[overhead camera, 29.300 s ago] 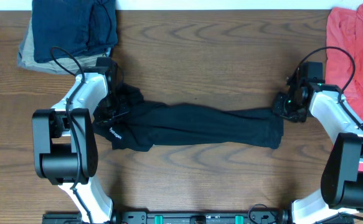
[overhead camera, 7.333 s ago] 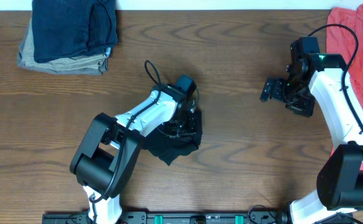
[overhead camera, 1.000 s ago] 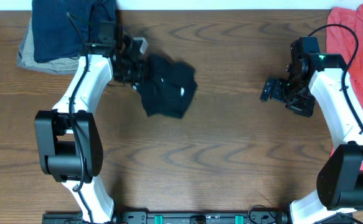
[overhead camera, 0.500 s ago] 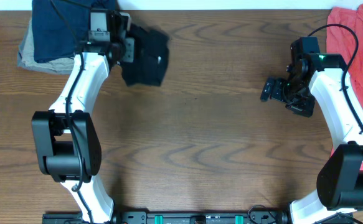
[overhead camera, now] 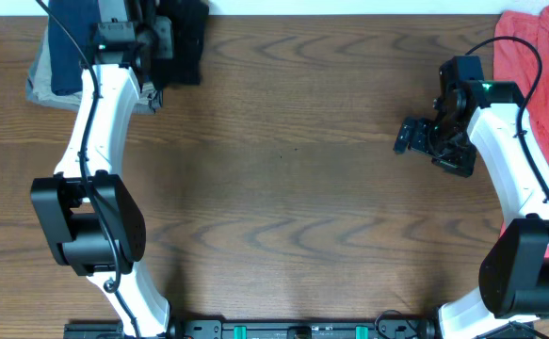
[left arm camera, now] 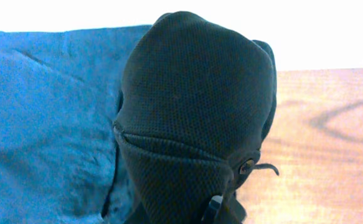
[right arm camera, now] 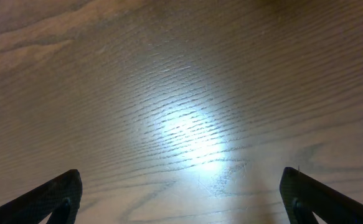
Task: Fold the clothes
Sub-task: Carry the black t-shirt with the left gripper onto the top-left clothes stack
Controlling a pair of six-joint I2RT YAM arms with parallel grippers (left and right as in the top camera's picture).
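moved: garment (overhead camera: 187,42) now up at upper-left pile (overhead camera: 62,56), so folding looks done
left claw (overhead camera: 159,42): clamped on garment
right claw (overhead camera: 406,137): wide open, empty

The overhead camera looks straight down on the wooden table (overhead camera: 293,188) from well above. The left wrist camera sits very close to a black garment (left arm camera: 193,112) and a blue folded cloth (left arm camera: 44,124), facing the table's far edge; the overhead view shows both at its top left. The right wrist camera looks down at bare wood, its fingers (right arm camera: 50,196) in the bottom corners.
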